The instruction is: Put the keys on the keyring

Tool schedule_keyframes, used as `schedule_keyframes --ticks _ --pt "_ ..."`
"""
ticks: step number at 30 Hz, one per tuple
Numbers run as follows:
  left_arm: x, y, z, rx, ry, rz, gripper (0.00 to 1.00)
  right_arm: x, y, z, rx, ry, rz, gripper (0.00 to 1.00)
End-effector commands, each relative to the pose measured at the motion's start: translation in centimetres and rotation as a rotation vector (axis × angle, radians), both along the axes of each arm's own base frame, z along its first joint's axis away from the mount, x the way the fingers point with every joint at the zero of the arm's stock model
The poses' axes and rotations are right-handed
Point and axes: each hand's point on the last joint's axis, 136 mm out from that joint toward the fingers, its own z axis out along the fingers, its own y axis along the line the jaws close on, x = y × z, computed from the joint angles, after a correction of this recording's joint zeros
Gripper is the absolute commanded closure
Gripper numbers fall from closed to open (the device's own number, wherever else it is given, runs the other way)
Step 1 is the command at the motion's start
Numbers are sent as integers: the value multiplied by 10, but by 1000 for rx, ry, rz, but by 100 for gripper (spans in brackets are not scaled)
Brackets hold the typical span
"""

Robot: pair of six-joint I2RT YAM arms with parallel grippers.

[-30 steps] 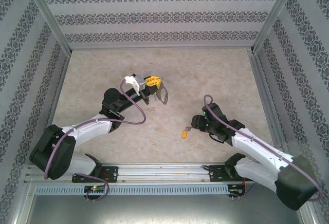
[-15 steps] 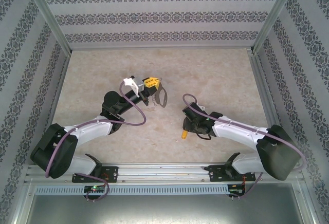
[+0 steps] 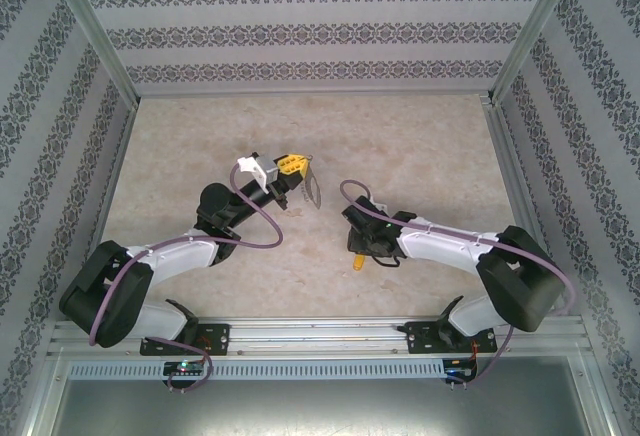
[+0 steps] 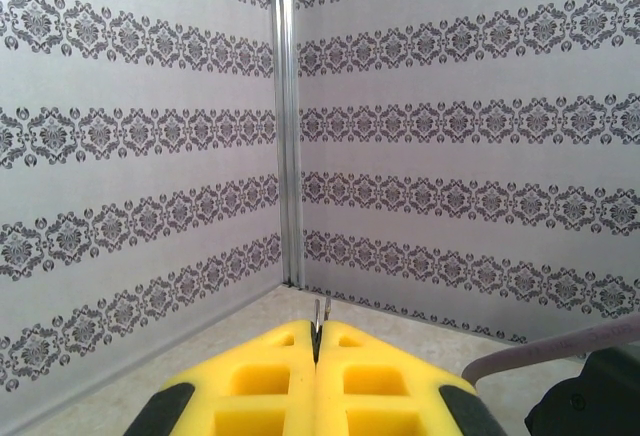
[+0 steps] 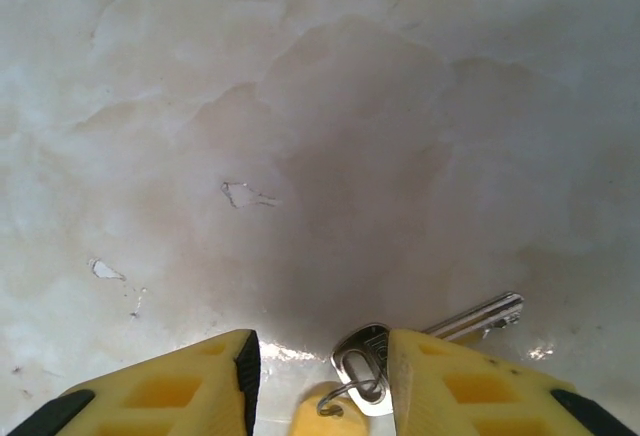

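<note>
In the top view my left gripper (image 3: pixel 291 167) is held above the table, shut on the dark keyring (image 3: pixel 313 192), which hangs to its right. In the left wrist view the yellow fingers (image 4: pixel 262 376) are pressed together, and two thin metal ends of the keyring (image 4: pixel 321 310) poke out between them. The key (image 3: pixel 357 262) lies on the table just below my right gripper (image 3: pixel 358 244). In the right wrist view my right gripper (image 5: pixel 320 348) is open low over the table. A silver key (image 5: pixel 372 360) with a wire loop and a yellow-orange tag (image 5: pixel 322 414) lies between its fingers, against the right one.
The marble-patterned tabletop (image 3: pixel 420 146) is walled by patterned panels on three sides, with a metal post (image 4: pixel 285 116) in the far corner. A metal rail (image 3: pixel 320 334) runs along the near edge by the arm bases. Small chips mark the table surface (image 5: pixel 245 194).
My right arm has swung left and its gripper now sits over the key, which has stayed in place. The left gripper has shifted slightly with the keyring.
</note>
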Motion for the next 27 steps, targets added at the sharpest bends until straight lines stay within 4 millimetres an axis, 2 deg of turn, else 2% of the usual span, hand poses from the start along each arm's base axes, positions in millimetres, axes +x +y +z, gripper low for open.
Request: schedule_keyframes --ticks 1,12,24,27 --pt "-14 3 27 -71 -89 -14 100 -5 -2 -3 -34 18 -3 61" --pt "-15 4 28 -90 -93 -23 100 -10 -8 -10 -56 28 -8 72" --pt "-16 4 30 -105 -93 -33 100 -12 -9 -20 -74 52 -4 70" --pt "-17 4 29 -106 -93 -34 100 -12 -9 -19 -69 48 -5 74"
